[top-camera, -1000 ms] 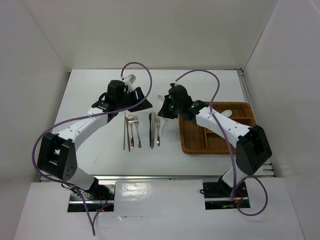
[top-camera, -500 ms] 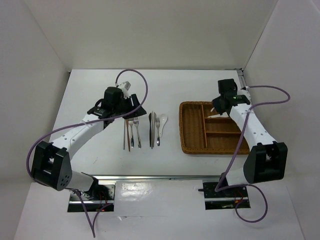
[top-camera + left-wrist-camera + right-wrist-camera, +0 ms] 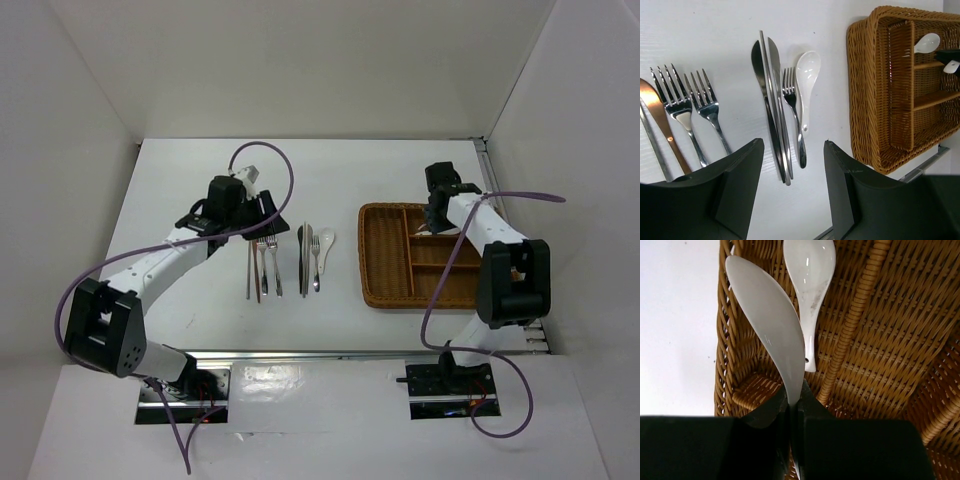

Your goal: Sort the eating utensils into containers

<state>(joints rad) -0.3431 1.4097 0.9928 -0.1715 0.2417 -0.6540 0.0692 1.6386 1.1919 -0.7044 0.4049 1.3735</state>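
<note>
White tabletop (image 3: 180, 180), walled in. My left gripper (image 3: 793, 145) hangs with jaws apart and empty over forks (image 3: 690, 105), knives (image 3: 771, 100) and a soup spoon (image 3: 806, 80). The right wrist view shows my right gripper (image 3: 792, 405) pinching the held spoon (image 3: 772, 325) above the wicker tray (image 3: 880, 365), over a far compartment where a second spoon (image 3: 810, 270) lies.

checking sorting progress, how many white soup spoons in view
3 white soup spoons: one on the table beside a fork, one lying in the wicker tray, one held above it by the right claw. Others may be hidden.
</note>
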